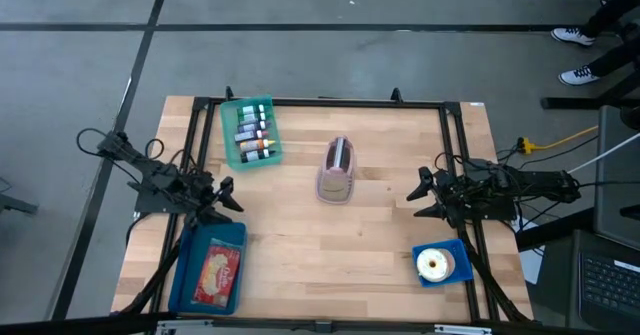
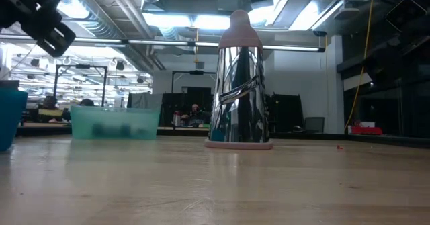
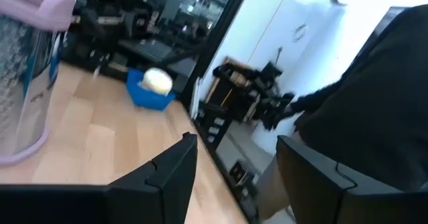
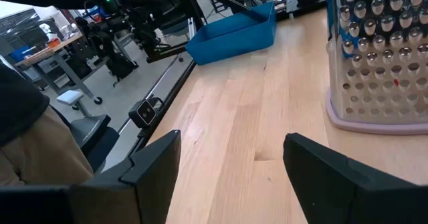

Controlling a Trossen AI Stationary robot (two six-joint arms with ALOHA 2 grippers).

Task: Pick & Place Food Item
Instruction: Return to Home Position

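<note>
Food coloring bottles (image 1: 256,135) lie in green bin (image 1: 229,140), bench's 11 o'clock. Left hand (image 1: 231,195) at 9, right hand (image 1: 415,201) at 3, both released and empty. Sorting looks done.

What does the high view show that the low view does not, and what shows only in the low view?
Only the high view: the food coloring bottles inside the green bin and the small blue bin holding a white round item. Only the low view: the room behind, with ceiling lights. Both: the upright grater, the green bin and, probably, both grippers.
</note>
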